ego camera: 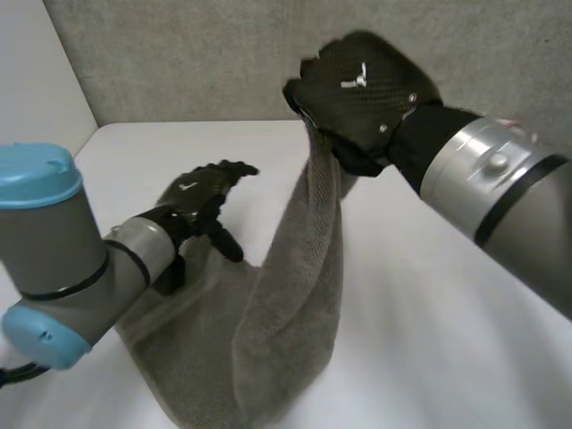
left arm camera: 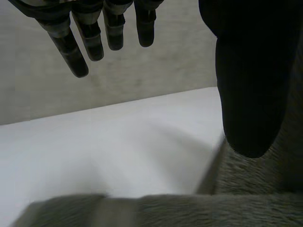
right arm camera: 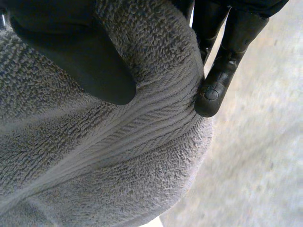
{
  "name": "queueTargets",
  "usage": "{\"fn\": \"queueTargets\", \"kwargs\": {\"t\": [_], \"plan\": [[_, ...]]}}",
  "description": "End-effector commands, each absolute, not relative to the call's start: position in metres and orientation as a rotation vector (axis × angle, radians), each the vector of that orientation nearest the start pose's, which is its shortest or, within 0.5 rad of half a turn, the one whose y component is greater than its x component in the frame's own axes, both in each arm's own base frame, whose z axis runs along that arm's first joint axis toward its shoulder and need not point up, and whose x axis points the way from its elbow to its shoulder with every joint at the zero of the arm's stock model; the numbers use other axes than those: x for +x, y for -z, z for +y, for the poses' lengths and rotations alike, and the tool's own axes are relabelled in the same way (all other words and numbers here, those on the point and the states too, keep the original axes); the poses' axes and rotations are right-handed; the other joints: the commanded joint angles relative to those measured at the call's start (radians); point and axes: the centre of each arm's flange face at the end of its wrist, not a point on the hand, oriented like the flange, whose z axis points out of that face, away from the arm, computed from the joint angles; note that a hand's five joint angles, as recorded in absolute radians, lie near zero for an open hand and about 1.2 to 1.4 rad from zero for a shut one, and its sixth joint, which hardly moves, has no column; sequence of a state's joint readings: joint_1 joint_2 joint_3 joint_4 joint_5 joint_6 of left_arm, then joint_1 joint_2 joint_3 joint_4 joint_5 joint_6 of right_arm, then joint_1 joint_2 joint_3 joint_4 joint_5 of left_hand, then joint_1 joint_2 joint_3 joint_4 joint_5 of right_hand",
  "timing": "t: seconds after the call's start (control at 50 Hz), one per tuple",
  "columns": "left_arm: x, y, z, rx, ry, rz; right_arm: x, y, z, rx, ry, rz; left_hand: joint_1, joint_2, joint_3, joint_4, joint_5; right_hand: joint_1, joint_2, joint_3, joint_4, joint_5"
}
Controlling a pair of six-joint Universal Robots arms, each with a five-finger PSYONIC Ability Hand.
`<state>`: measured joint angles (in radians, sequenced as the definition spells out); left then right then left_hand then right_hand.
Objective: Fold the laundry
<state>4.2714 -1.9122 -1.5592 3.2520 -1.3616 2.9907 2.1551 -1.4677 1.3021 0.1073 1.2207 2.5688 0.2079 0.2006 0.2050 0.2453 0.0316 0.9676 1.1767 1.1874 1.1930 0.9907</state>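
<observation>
Right hand (ego camera: 362,94) grasps one end of the grey towel (ego camera: 295,295) above the white table (ego camera: 429,295), the rest heaped toward the near edge beneath the released, straight-fingered left hand (ego camera: 201,197).

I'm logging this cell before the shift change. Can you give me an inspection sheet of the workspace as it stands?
Surface: white table, matte, carrying the towel.
Job's things: grey towel, one end lifted, the rest heaped on the table.
Clutter: nothing seen.
Hands: right hand pinches the towel's raised end; left hand open, fingers straight, by the towel's low part.
Cables: a black one by the left arm.
Surroundings: grey wall behind the table.
</observation>
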Motion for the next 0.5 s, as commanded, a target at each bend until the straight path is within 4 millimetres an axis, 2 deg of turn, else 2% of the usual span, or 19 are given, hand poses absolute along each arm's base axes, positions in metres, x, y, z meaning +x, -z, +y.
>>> {"fn": "queueTargets", "kwargs": {"t": [0.02, 0.06, 0.24, 0.34, 0.38, 0.5], "plan": [[-0.310, -0.194, -0.261, -0.622, -1.378, -1.955, 0.309, -0.384, -0.161, -1.381, 2.167, 1.259, 0.032, 0.039, 0.035, -0.005, 0.034, 0.429, 0.220, 0.209, 0.203, 0.231], [-0.314, -0.188, -0.264, -0.643, -1.333, -1.952, 0.307, -0.394, -0.157, -1.370, 2.205, 1.215, 0.041, 0.048, 0.044, 0.003, 0.043, 0.429, 0.220, 0.209, 0.203, 0.231], [-0.316, -0.170, -0.261, -0.653, -1.187, -2.029, 0.303, -0.406, -0.156, -1.354, 2.261, 1.168, 0.073, 0.080, 0.076, 0.036, 0.075, 0.429, 0.220, 0.209, 0.203, 0.231], [-0.313, -0.165, -0.254, -0.684, -1.127, -2.076, 0.296, -0.411, -0.170, -1.341, 2.310, 1.192, 0.173, 0.180, 0.176, 0.136, 0.175, 0.429, 0.220, 0.209, 0.203, 0.231], [-0.312, -0.162, -0.251, -0.757, -1.125, -2.094, 0.288, -0.413, -0.182, -1.329, 2.344, 1.226, 0.234, 0.242, 0.237, 0.197, 0.236, 0.429, 0.220, 0.209, 0.203, 0.231], [-0.309, -0.152, -0.246, -0.880, -1.099, -2.127, 0.286, -0.412, -0.187, -1.333, 2.336, 1.227, 0.311, 0.318, 0.314, 0.274, 0.313, 0.429, 0.220, 0.209, 0.203, 0.231]]}}
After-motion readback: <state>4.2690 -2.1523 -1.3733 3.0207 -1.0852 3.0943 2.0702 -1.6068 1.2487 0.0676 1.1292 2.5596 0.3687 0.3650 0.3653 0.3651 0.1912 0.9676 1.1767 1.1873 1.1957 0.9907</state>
